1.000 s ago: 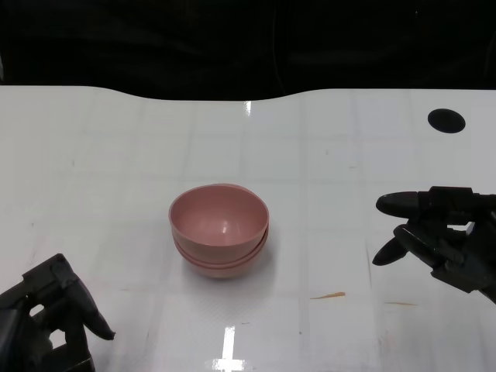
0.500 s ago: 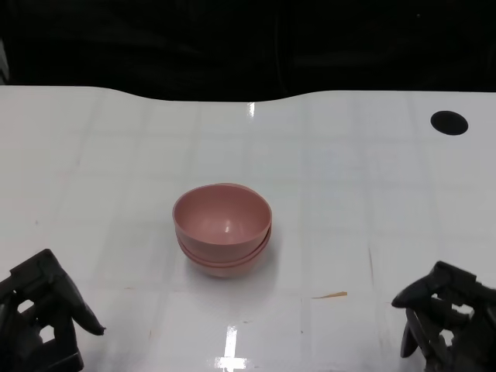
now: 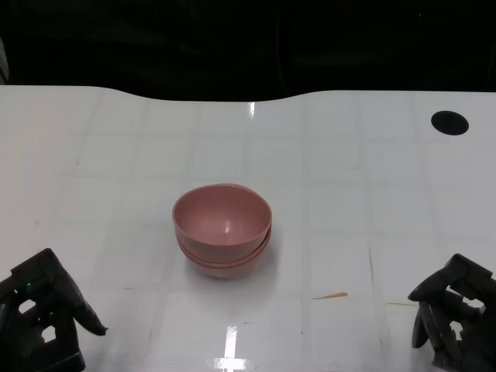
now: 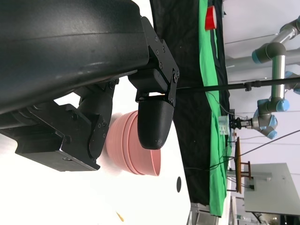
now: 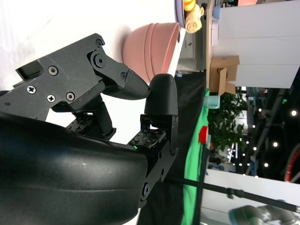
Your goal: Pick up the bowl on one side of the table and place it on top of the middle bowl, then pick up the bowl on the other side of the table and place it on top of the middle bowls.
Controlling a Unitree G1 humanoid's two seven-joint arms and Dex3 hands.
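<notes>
Pink bowl stack [image 3: 222,229] sits mid-table, nested — the wrist views show several rims, so I read all three bowls as stacked, though the head view only separates two or so clearly. No bowl is left on either side of the stack. What changed: a second ago my right hand [image 3: 456,322] was up beside the stack on its right, fingers spread; now it's pulled back near the table's front edge, well apart from the stack, fingers curled loosely, holding nothing. Whether they are closed or just relaxed I cannot tell for sure — thumb and fingers are together in the right wrist view, so I'd call it closed. My left hand [image 3: 43,322] has barely moved, low and to the stack's left near the front edge, empty, with the fingers apart. The stack itself has not shifted beyond a small camera move. Table [image 3: 372,178] is white and glossy, with a black dot [image 3: 449,122] far right of the stack and a small orange fleck [image 3: 329,295] just in front and right of it. My judgement: the second placement is finished, the retreat is nearly complete and the task looks done.
</notes>
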